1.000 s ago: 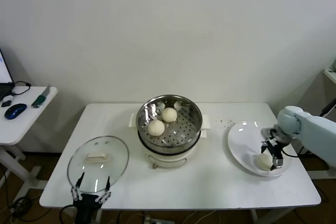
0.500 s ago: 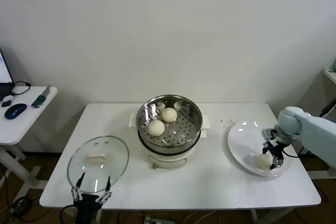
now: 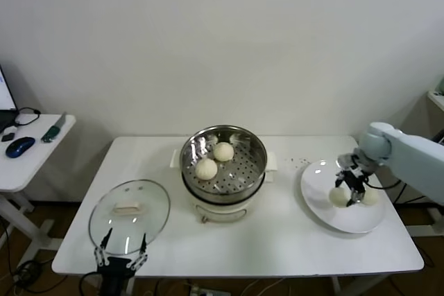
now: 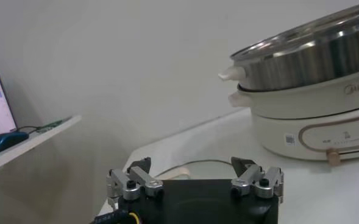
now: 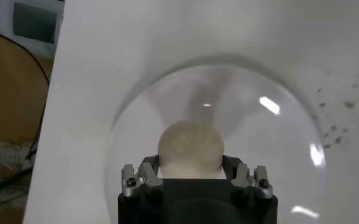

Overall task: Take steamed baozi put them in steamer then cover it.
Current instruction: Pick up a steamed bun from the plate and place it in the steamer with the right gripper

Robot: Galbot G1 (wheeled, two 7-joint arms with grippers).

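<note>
Right gripper (image 3: 347, 194) is pinching one round cream-white dough bun (image 3: 338, 197) over the flat white plate (image 3: 326, 213); seemingly lifted clear. Another bun (image 3: 370, 197) is lying on the plate just beside it. Two buns are sitting in the shiny perforated steel steamer basket (image 3: 236, 175). Left gripper (image 3: 119, 254), fingers spread, is idling beside the clear glass lid (image 3: 130, 216).

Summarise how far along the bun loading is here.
Two baozi already sit in the steamer. The right gripper is shut on a third above the plate; a fourth remains there. The cover lies on the table near the idle left gripper.
</note>
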